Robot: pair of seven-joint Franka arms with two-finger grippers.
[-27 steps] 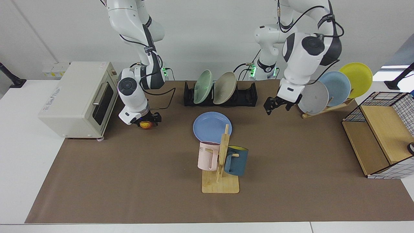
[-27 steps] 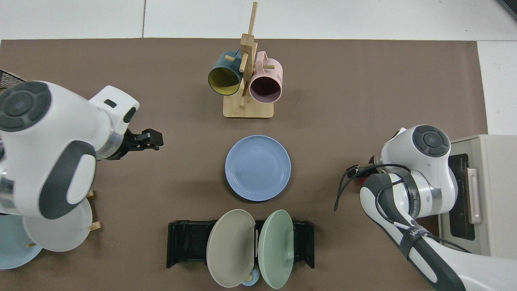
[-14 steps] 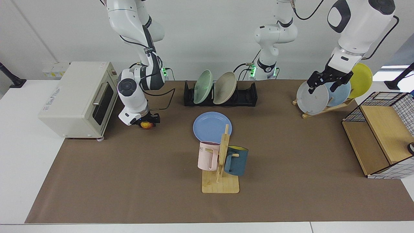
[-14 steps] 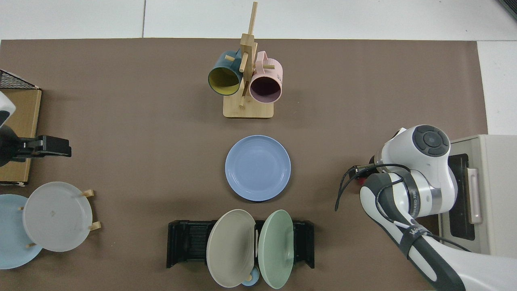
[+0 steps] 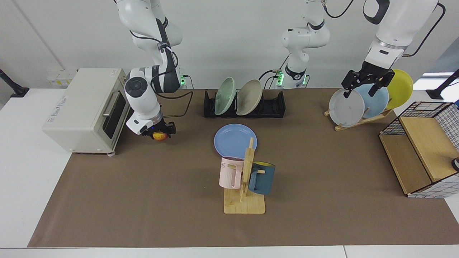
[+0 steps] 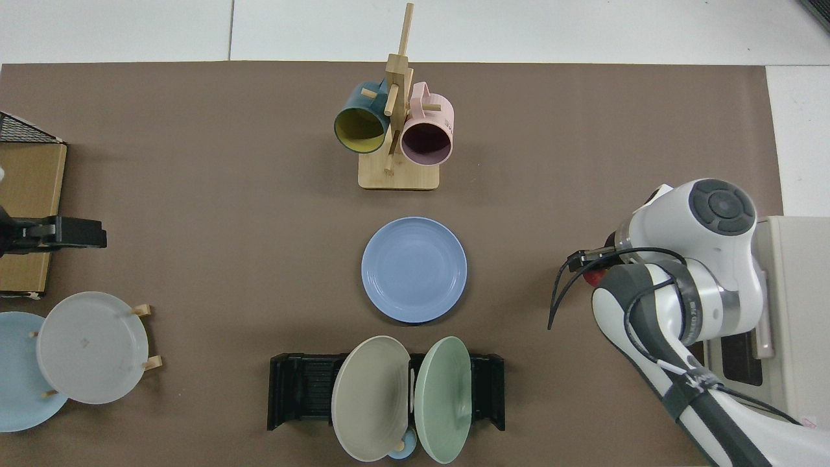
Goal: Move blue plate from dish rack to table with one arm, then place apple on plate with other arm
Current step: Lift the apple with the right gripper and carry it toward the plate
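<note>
The blue plate (image 5: 233,139) (image 6: 414,269) lies flat on the brown table (image 5: 143,200) (image 6: 194,162), in front of the black dish rack (image 5: 274,105) (image 6: 301,389). My right gripper (image 5: 159,133) (image 6: 587,264) is shut on the red and yellow apple (image 5: 160,135) (image 6: 591,277) beside the toaster oven, well away from the plate. The arm's wrist hides most of the apple in the top view. Raised in front of the wooden plate stand, my left gripper (image 5: 364,85) (image 6: 68,233) is open and holds nothing.
A green plate (image 5: 224,96) and a beige plate (image 5: 249,97) stand in the dish rack. A mug tree (image 5: 245,179) with a pink and a dark blue mug stands right in front of the blue plate. A toaster oven (image 5: 86,107) and a wire basket (image 5: 426,150) flank the mat.
My left arm swung away from the table's middle and up in front of the plate stand. The right gripper rose slightly with the apple and shifted toward the toaster oven.
</note>
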